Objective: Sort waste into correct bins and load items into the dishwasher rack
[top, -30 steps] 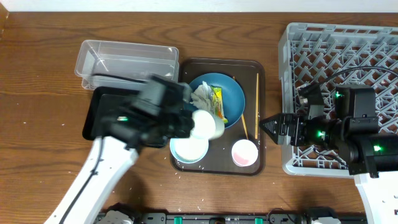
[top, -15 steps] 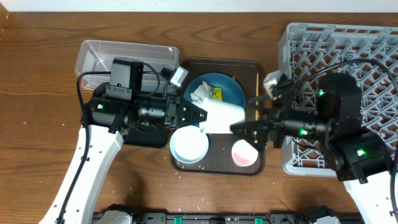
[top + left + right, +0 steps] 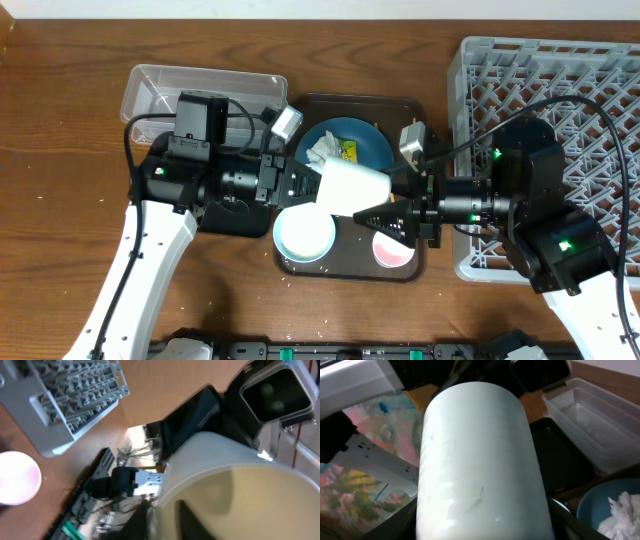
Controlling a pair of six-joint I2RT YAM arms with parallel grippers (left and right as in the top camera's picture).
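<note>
My left gripper (image 3: 318,186) is opening at the rim of a white cup (image 3: 352,188), green-tinted inside and turned on its side above the brown tray. In the left wrist view one finger is inside the cup (image 3: 240,485) and one outside. My right gripper (image 3: 372,205) is open, with a finger on each side of the cup (image 3: 475,460). The blue plate (image 3: 368,150) carries the tissue (image 3: 322,152) and the snack wrapper (image 3: 349,153). A blue-tinted bowl (image 3: 304,235), a pink bowl (image 3: 392,247) and the chopsticks (image 3: 414,135) lie on the tray.
The brown serving tray (image 3: 350,103) is in the middle. The clear tub (image 3: 200,90) and the black tray (image 3: 150,190) are at the left. The grey dishwasher rack (image 3: 540,70) stands at the right. A few white grains lie near the front edge.
My left gripper lifted the cup and turned it sideways toward the right. My right arm swung left from the rack and brought its fingers around the cup.
</note>
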